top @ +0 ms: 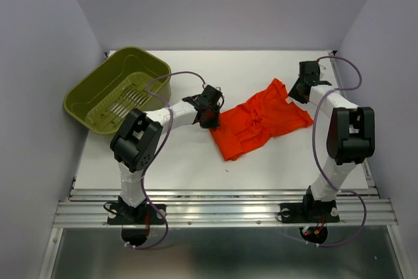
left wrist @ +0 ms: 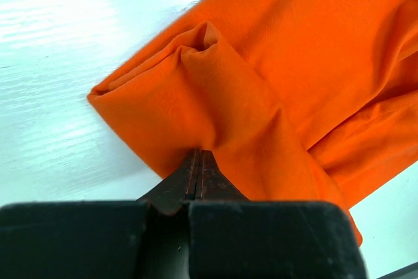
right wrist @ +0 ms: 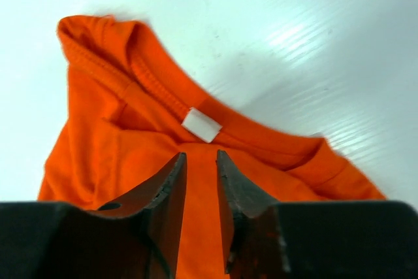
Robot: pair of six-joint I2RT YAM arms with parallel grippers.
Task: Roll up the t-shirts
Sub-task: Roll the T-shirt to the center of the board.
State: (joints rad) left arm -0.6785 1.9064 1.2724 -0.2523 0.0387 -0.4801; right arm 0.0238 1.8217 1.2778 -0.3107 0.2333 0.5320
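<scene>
The orange-red t-shirt (top: 261, 122) lies crumpled on the white table (top: 196, 161) at centre right of the top view, well apart from the olive-green slotted basket (top: 117, 89) at upper left. The left gripper (top: 210, 110) sits at the shirt's left edge. In its wrist view the jaws are pressed together, pinching a raised fold of cloth (left wrist: 215, 96). The right gripper (top: 297, 93) is at the shirt's upper right corner. Its jaws stand slightly apart over the fabric just below the collar (right wrist: 150, 86) and white neck label (right wrist: 201, 124), clamping nothing.

No readable text; blank white tag (right wrist: 201, 125) in t-shirt (right wrist: 98, 148) collar.
</scene>
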